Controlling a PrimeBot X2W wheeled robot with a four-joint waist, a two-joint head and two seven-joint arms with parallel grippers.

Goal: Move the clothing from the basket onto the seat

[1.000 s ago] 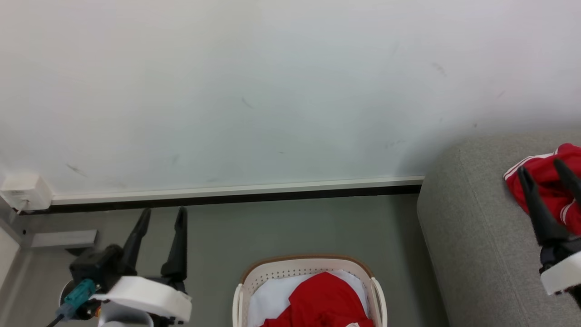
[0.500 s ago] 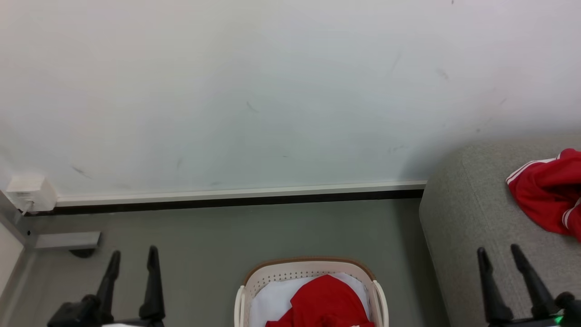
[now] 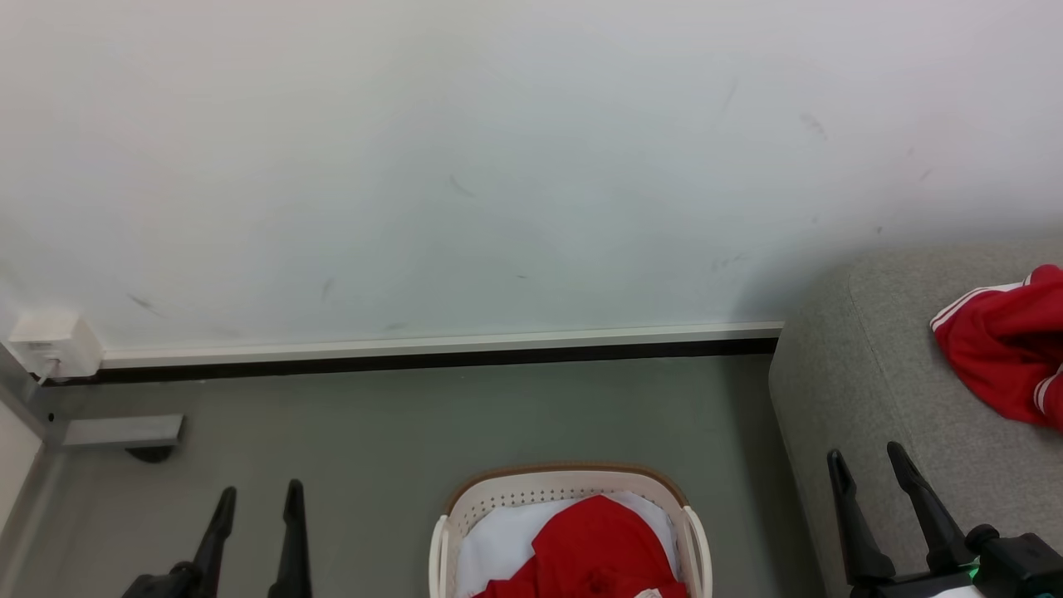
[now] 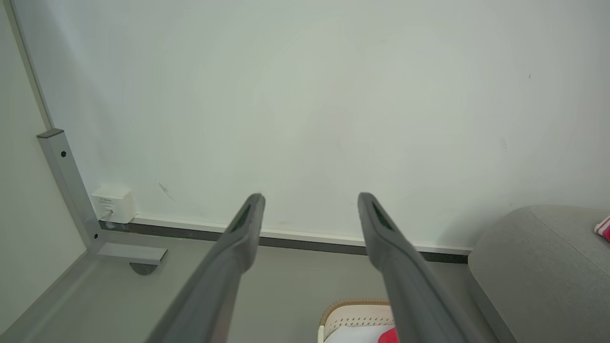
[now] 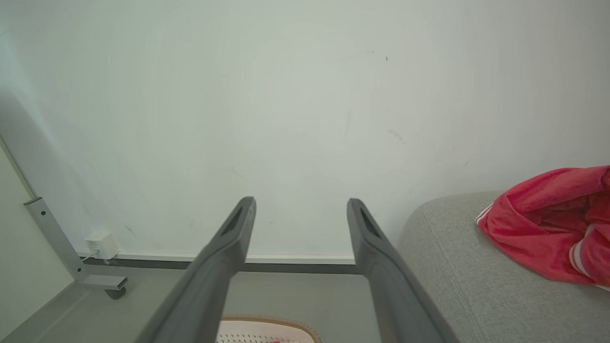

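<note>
Red clothing (image 3: 594, 548) lies in the basket (image 3: 515, 498), low between the two pairs of fingers. Left fingers (image 3: 291, 531) and right fingers (image 3: 922, 502) both stand spread wide, holding nothing. Beyond the right fingers, off their outer side, another red garment (image 3: 1001, 349) rests on the grey seat (image 3: 847, 390).

You are looking at a left gripper (image 3: 260, 488) showing two long, dark fingers tapering to blunt tips. The right gripper (image 3: 864, 451) is showing the same pair, rising from a black knuckle block (image 3: 1017, 558) beside a small glowing green patch (image 3: 968, 570). In the wrist views the fingers (image 4: 233, 252) are appearing matte grey, each carrying a dark elongated recess near its tip.
</note>
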